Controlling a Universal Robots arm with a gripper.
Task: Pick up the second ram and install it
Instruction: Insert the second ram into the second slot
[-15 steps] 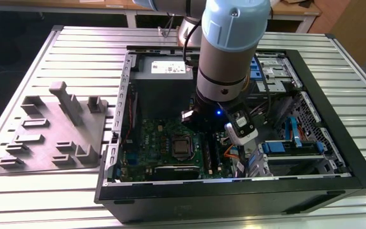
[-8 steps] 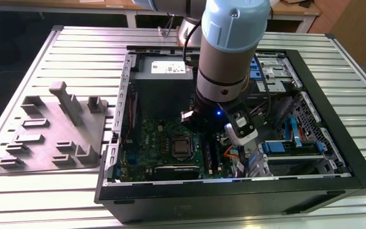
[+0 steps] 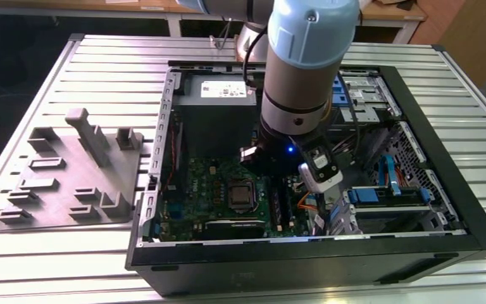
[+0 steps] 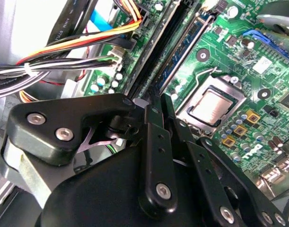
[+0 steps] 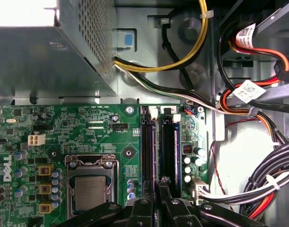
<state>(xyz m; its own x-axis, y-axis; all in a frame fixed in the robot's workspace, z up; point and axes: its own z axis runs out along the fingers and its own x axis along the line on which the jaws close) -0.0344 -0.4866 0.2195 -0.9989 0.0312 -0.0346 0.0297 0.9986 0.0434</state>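
Gripper: down inside the open case, over the memory slots. Fingers are pinched almost together, hairline gap. Reads as clenched; can't confirm whether anything sits in that gap.
Fixture: grey parts holder on the table, at the exterior view's left, well apart from the arm.
Processor: seated in its socket on the motherboard, just left of the slot bank.
Second ram: my read is that it's the slim dark strip seen edge-on in the second wrist view, starting at the fingertips and running straight away from them. Can't separate stick from black slot with certainty.
Long axis: near-to-far in the exterior view, parallel to the slots and to the processor's right edge.
Offset: no sideways gap visible. The strip lies on the gripper's centre line, directly beneath it, and the fingers close across its thin dimension.
Blue-lit slot: just beside the strip, on the processor side.
Cables: orange, black and white bundle on the far side of the slots from the processor, near the gripper body but apart from the fingertips.
Status: judged to be at the seating stage, not the pickup.
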